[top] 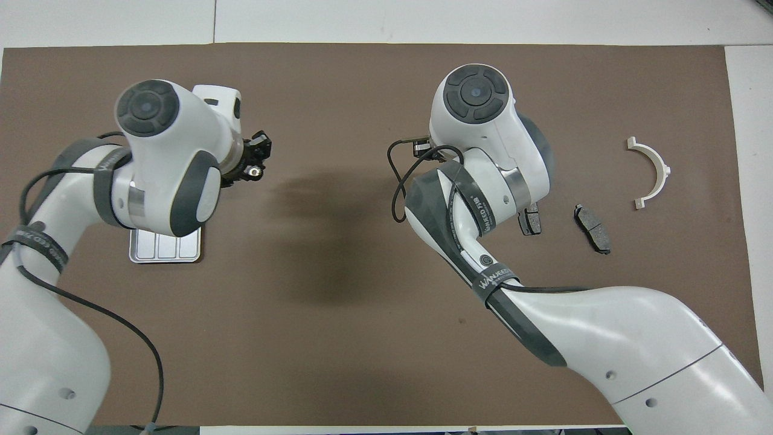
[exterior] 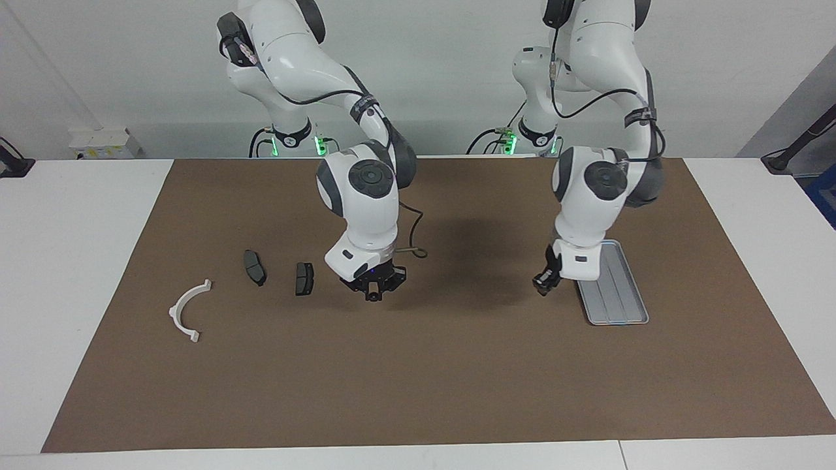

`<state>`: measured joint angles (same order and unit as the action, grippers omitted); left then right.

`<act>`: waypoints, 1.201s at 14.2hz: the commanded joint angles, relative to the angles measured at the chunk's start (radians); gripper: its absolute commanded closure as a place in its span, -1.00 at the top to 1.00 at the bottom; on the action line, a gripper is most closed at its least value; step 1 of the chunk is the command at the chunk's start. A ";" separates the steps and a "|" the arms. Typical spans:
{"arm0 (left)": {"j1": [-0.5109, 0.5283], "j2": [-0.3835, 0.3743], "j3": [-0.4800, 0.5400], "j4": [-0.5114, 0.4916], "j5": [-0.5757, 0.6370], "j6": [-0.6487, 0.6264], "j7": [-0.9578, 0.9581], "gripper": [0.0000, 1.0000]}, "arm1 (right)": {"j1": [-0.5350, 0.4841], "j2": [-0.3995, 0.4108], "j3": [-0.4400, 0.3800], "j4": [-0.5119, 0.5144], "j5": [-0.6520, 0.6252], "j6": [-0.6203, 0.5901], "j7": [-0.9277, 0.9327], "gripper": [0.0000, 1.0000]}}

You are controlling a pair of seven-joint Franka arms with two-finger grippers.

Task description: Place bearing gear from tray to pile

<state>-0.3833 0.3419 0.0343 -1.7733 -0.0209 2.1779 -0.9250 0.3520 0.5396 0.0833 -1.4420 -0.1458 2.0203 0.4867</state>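
Brown mat (exterior: 418, 378) is covering the table. The tray (exterior: 620, 294) is lying toward the left arm's end, with the left gripper (exterior: 542, 286) hanging over the mat just beside it, grip impossible to tell. Right gripper (exterior: 373, 295), clenched, is hovering beside the pile (exterior: 254, 267): white arc (exterior: 185, 312), two dark pads (exterior: 304, 279).

A robotics lab: two white robot arms (exterior: 366, 196) bolted at a white desk (exterior: 78, 215) with a brown mat (exterior: 418, 365), bare walls.
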 commanded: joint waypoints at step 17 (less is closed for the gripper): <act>-0.272 0.236 0.032 0.187 0.033 -0.025 -0.298 1.00 | -0.326 -0.020 0.015 -0.228 0.020 0.299 -0.356 -1.00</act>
<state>-0.6363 0.5759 0.0457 -1.6049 -0.0221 2.1985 -1.2021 0.0484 0.5369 0.0836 -1.6270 -0.1416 2.2760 0.1718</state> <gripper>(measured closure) 0.498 0.758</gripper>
